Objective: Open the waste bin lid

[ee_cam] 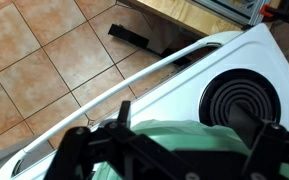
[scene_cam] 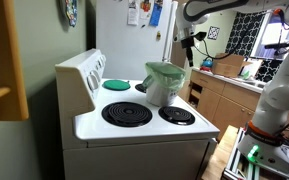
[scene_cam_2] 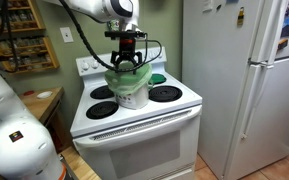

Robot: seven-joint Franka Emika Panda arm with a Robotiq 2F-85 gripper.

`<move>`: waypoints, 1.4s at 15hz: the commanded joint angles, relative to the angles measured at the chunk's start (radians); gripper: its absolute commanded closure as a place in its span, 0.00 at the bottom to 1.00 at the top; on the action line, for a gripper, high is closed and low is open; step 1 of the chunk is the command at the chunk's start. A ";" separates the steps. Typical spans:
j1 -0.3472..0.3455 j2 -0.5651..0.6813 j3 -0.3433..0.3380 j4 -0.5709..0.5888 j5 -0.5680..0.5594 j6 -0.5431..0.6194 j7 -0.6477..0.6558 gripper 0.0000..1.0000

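A white refrigerator (scene_cam_2: 239, 80) stands beside the counter (scene_cam_2: 134, 114), a white stove top with black burners, over a brown tile floor (ee_cam: 34, 60). The waste bin (scene_cam_2: 131, 92) sits mid-stove between the burners, with its green lid on top. The tool (scene_cam_2: 127, 58) hangs just above the lid with its fingers (ee_cam: 74, 150) spread wide, holding nothing.

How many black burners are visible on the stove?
3: front-left burner, front-right burner, back-left burner beside the waste bin. A fourth may hide under the green disc.
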 commanded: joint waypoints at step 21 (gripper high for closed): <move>0.112 -0.119 0.147 -0.130 -0.138 0.031 0.221 0.00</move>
